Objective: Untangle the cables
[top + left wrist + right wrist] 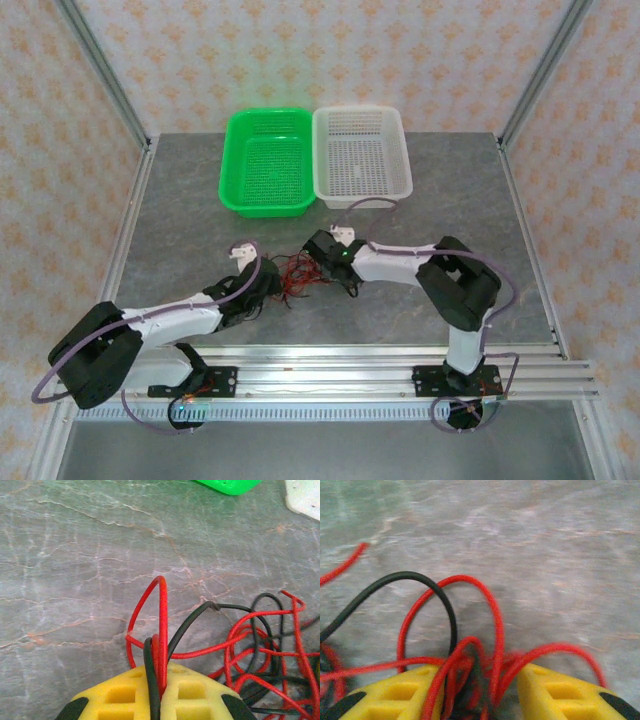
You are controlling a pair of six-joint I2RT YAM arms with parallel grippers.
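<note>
Left gripper clamped tight on one red and one black strand of cables, yellow fingers pressed together, wires arching up out of seam. Right gripper spread apart, bunch of red loops plus one black sitting in gap. Tangle lies on grey marbled table between both grippers, well apart from green basket and white basket at far side.
</note>
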